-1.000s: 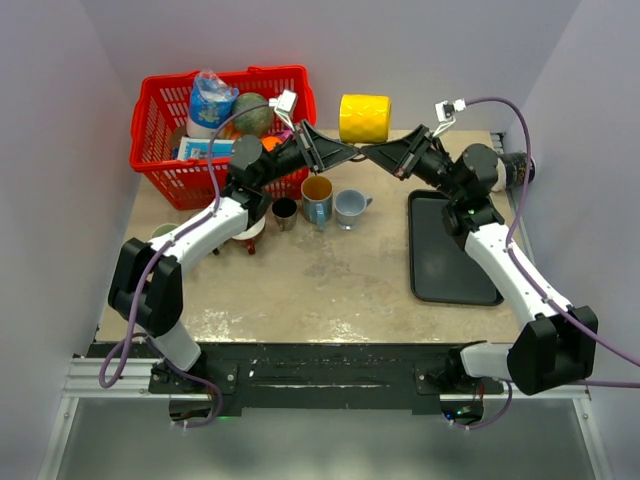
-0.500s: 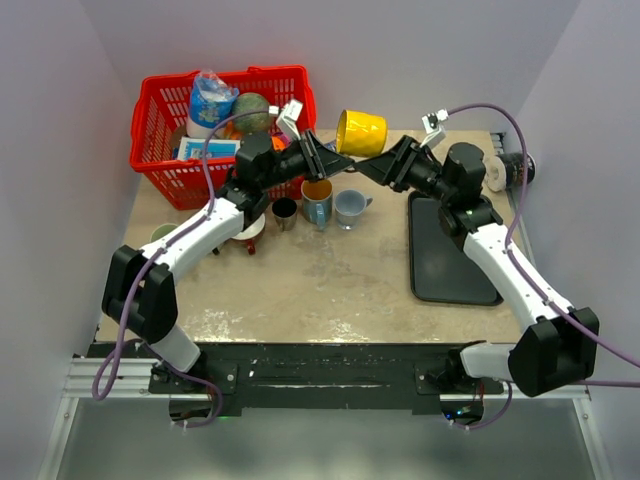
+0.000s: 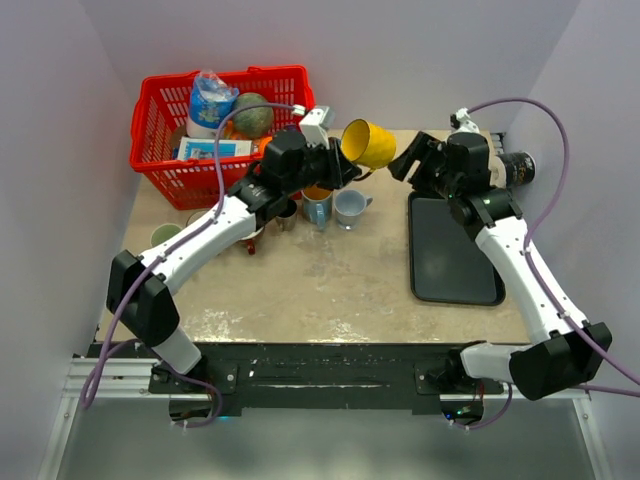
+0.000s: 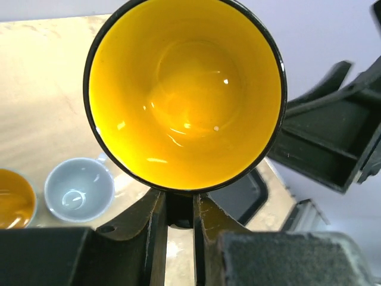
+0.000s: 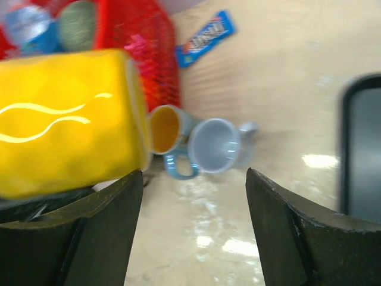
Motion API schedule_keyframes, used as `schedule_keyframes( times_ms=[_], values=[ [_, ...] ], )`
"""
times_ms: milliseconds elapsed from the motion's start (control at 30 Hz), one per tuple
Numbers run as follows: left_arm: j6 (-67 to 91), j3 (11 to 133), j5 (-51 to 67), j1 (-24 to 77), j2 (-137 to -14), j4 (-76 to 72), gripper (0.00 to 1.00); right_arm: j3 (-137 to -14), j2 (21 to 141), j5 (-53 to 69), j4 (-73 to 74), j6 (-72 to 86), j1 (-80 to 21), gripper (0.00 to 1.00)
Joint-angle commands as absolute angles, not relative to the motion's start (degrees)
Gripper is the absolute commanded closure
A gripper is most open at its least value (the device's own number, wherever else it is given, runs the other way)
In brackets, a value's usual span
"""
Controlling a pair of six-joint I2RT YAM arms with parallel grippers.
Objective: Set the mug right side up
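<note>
The yellow mug (image 3: 368, 143) hangs in the air above the back of the table, tilted on its side. My left gripper (image 3: 347, 168) is shut on it from the left. In the left wrist view the mug's open mouth (image 4: 184, 89) faces the camera, and the left gripper (image 4: 178, 205) pinches a dark part just under the black rim. My right gripper (image 3: 403, 162) stands open a little to the right of the mug, clear of it. The right wrist view has the mug (image 5: 65, 143) at the left, beyond the open right gripper (image 5: 193, 179).
Below the mug stand a blue mug with an orange lining (image 3: 317, 196), a grey mug (image 3: 350, 207) and a small dark cup (image 3: 284, 210). A red basket (image 3: 160, 110) of groceries fills the back left. A black tray (image 3: 450, 250) lies at the right.
The right gripper has let go of the mug, opened and drawn back to the right. The left gripper has swung the mug round, its mouth now towards the left wrist.
</note>
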State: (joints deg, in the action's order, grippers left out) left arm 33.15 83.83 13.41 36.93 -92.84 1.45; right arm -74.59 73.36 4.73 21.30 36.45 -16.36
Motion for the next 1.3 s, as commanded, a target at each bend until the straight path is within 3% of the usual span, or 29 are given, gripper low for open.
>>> schedule_keyframes(
  times_ms=[0, 167, 367, 1267],
  values=[
    [24.0, 88.7, 5.9, 42.3, -92.6, 4.8, 1.00, -78.6, 72.0, -18.3, 34.7, 37.6, -15.5, 0.26],
    [19.1, 91.0, -2.8, 46.8, -97.8, 10.4, 1.00, -79.6, 71.1, -34.5, 45.3, 45.0, -14.6, 0.25],
    [18.5, 89.9, -4.8, 48.9, -100.9, 11.1, 1.00, -77.5, 69.3, -41.3, 50.6, 50.3, -12.4, 0.25],
    [16.5, 99.4, -11.1, 51.4, -119.7, 18.0, 1.00, -70.9, 68.6, -30.1, 47.0, 46.2, -6.2, 0.25]
  ],
)
